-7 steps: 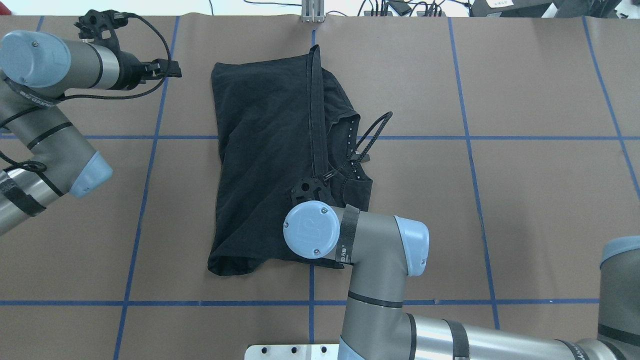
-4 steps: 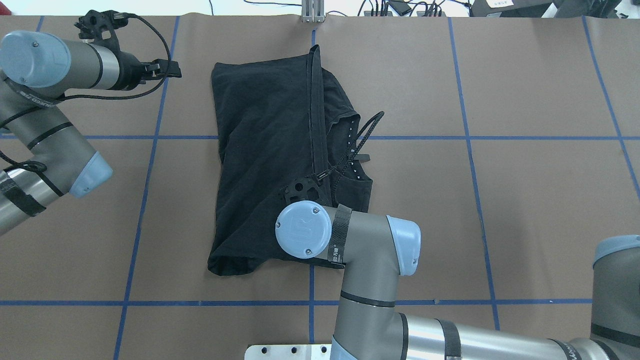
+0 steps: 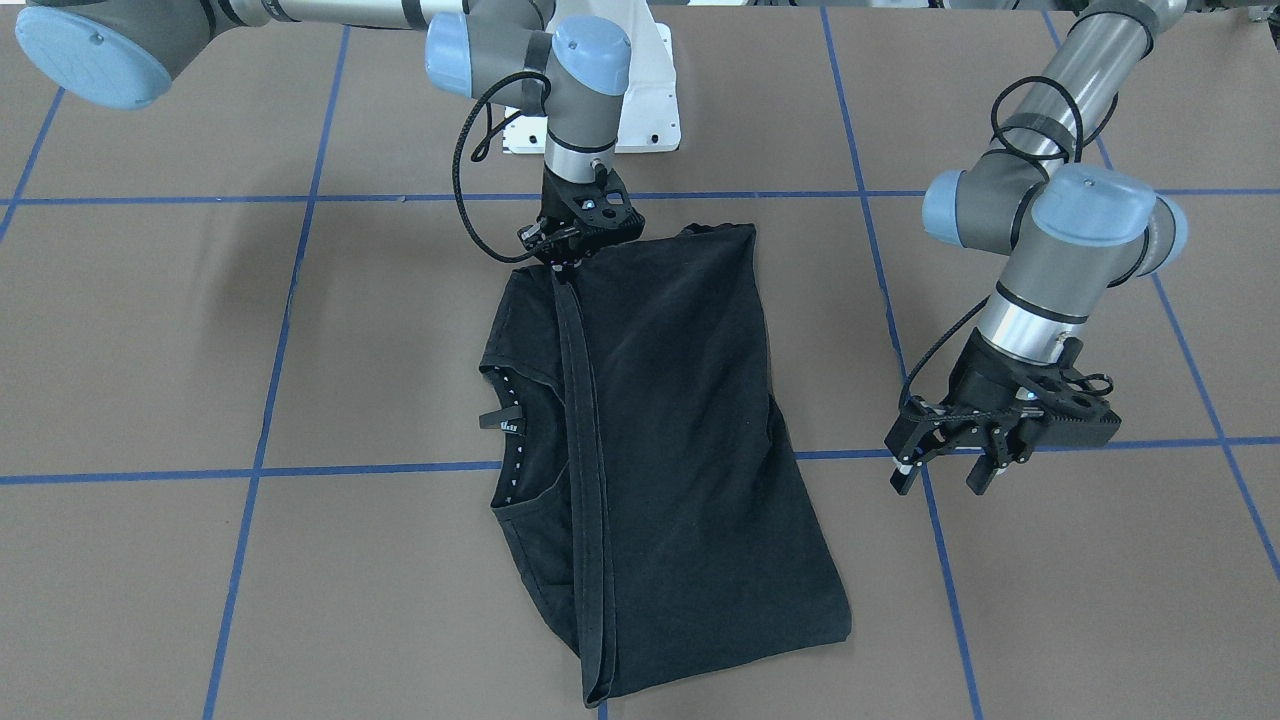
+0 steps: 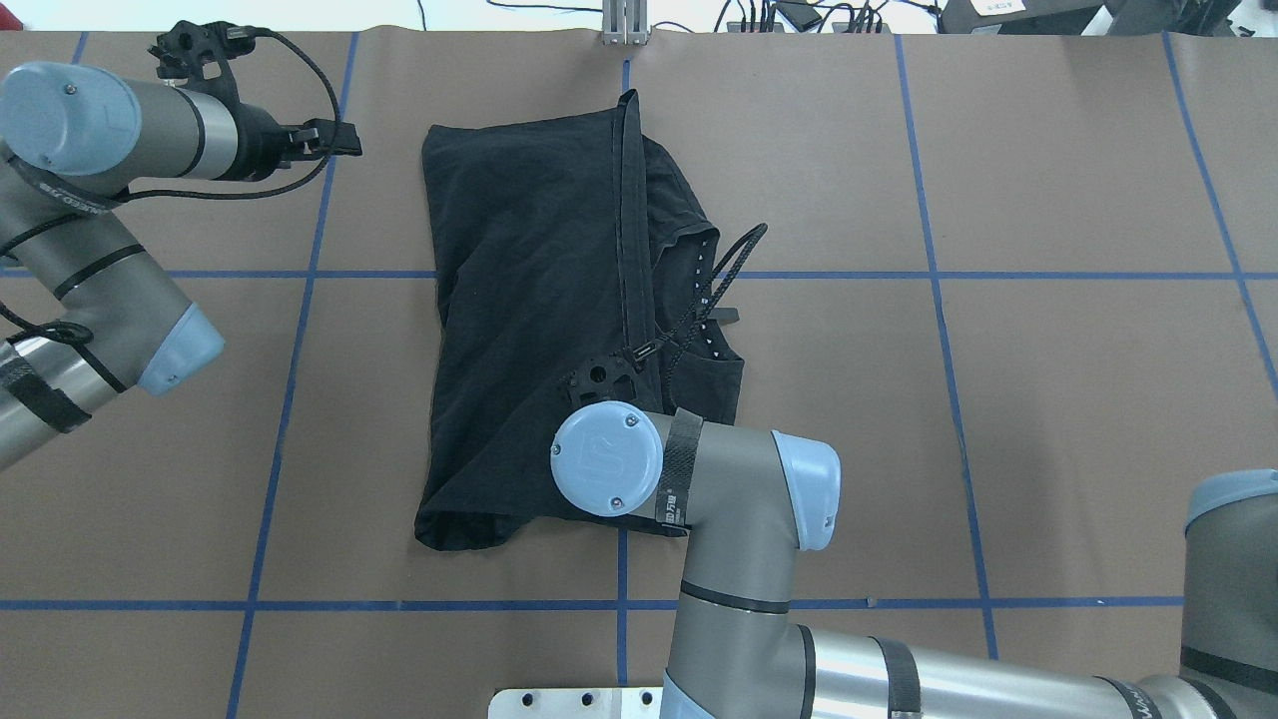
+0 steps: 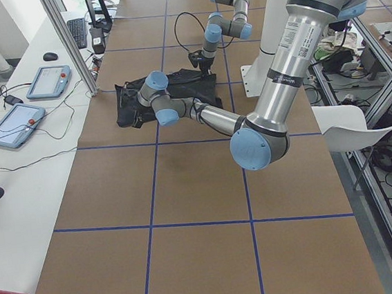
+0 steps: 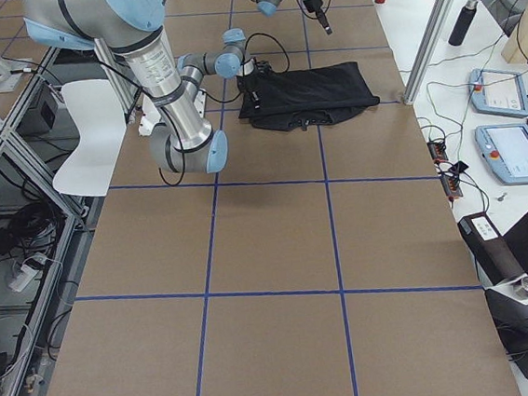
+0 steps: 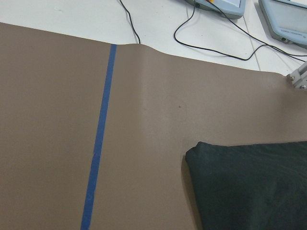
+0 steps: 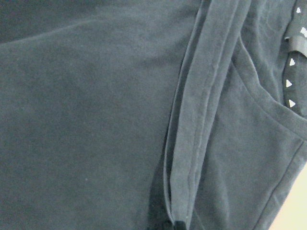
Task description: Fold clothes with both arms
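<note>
T-shirt (image 3: pixel 680 420) half-folded on worktop (image 3: pixel 200 350): right gripper (image 3: pixel 566 262) jaws pinch its hem strip; left gripper (image 3: pixel 942 478) jaws gape empty. I would draw that hem taut, low and evenly.

Black T-shirt (image 4: pixel 529 330) lies flat, folded lengthwise, with a hem strip running down it and the collar peeking out. Right gripper (image 3: pixel 568 262) is down at its robot-side edge, grip hidden. Left gripper (image 3: pixel 940 478) hovers off its left side, fingers spread.

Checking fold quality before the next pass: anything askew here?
Yes. The T-shirt is folded unevenly: the flap's hem stops short, leaving the collar exposed on the robot's right, and its edges run skewed to the blue tape lines.
</note>
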